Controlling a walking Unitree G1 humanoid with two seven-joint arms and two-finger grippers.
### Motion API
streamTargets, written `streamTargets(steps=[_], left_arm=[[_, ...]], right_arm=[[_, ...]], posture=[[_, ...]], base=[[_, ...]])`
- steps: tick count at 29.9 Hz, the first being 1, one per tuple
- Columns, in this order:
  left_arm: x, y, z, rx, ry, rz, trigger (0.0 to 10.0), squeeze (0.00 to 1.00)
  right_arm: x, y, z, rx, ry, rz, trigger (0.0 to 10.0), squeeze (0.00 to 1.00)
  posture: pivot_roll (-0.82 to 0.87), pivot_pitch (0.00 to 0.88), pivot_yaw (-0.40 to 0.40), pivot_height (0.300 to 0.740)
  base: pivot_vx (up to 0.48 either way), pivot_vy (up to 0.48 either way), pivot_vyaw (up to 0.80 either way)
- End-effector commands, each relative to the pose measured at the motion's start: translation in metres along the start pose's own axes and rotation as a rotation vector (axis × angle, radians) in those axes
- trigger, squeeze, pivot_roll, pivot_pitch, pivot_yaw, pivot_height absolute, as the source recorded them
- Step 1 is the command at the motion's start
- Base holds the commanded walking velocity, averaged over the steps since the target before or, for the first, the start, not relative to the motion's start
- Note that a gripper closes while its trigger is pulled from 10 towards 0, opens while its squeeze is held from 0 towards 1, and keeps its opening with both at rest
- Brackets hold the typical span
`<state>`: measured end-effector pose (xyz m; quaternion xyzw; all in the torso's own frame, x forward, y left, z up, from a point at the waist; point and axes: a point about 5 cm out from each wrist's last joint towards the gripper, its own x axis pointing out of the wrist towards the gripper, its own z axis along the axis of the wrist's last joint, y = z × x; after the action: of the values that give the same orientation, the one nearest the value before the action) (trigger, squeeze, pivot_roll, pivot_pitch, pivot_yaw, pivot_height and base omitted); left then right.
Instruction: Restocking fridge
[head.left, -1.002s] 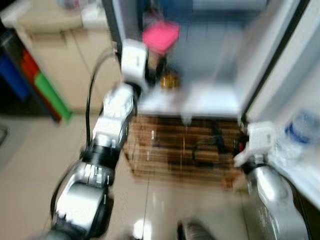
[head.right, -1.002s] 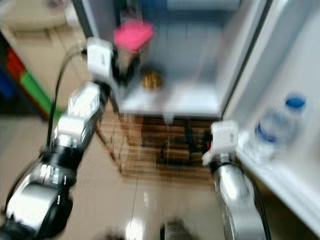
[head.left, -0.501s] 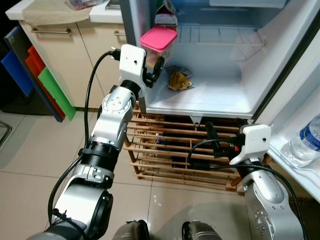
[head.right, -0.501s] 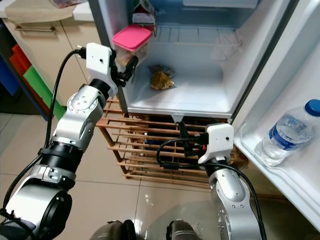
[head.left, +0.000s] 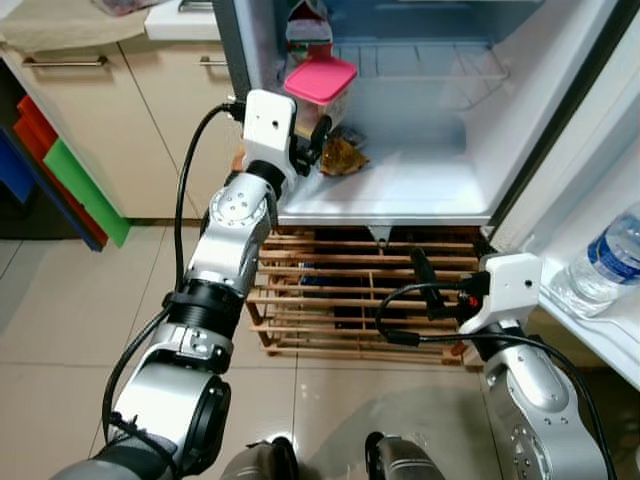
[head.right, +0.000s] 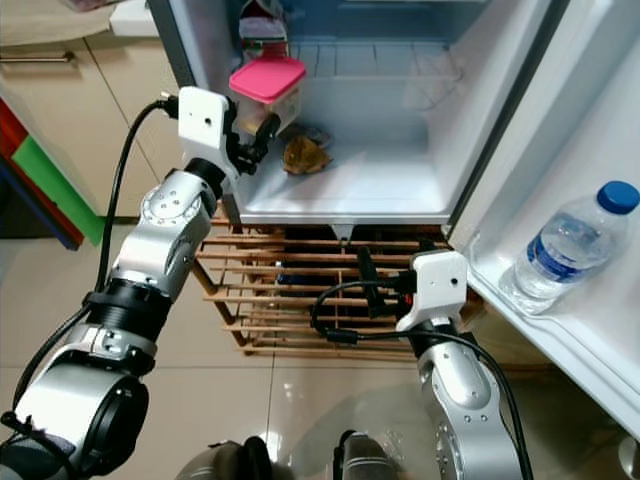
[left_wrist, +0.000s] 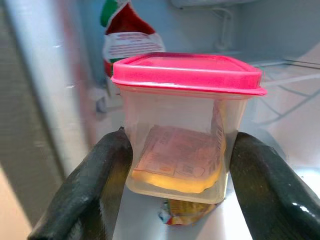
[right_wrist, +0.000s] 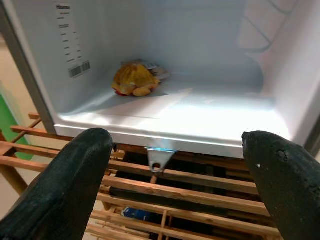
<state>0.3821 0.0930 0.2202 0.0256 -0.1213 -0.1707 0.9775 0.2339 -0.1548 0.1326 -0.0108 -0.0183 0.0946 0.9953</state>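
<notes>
Tiled kitchen floor (head.left: 60, 330) lies under your robot, which faces an open fridge (head.left: 420, 190) standing on a wooden slatted rack (head.left: 330, 310). Your left gripper (head.left: 312, 140) reaches into the fridge's left side, its two black fingers (left_wrist: 95, 185) clamped on either side of a clear tub with a pink lid (left_wrist: 185, 125). The tub is held above the white fridge floor and contains what looks like a flat wrapped item, though the plastic blurs it. A crumpled yellow packet (head.right: 303, 155) lies on the fridge floor just beyond the tub. Your right gripper (right_wrist: 175, 170) hangs low before the rack, fingers spread wide and empty. A water bottle (head.right: 560, 250) rests in the door shelf (head.right: 540, 330) on your right
</notes>
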Motion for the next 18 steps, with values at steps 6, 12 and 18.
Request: streamTargets(steps=[6, 12, 18], left_arm=[[0.011, -0.007, 0.012, -0.011, -0.036, -0.023, 10.0, 0.0], [0.018, -0.015, 0.017, -0.024, -0.048, -0.041, 10.0, 0.0], [0.021, -0.018, 0.019, -0.06, -0.055, -0.031, 10.0, 0.0]], right_arm=[[-0.005, 0.003, 0.001, -0.003, 0.004, 0.003, 10.0, 0.0], [-0.009, 0.005, -0.002, -0.004, 0.028, 0.002, 10.0, 0.0], [-0.014, 0.006, 0.001, -0.006, 0.016, -0.001, 10.0, 0.0]], posture=[[-0.27, 0.182, 0.068, 0.74], [-0.29, 0.189, 0.076, 0.74], [-0.3, 0.197, 0.08, 0.74]], base=[[0.0, 0.0, -0.61], [0.0, 0.0, -0.36], [0.0, 0.0, -0.25]])
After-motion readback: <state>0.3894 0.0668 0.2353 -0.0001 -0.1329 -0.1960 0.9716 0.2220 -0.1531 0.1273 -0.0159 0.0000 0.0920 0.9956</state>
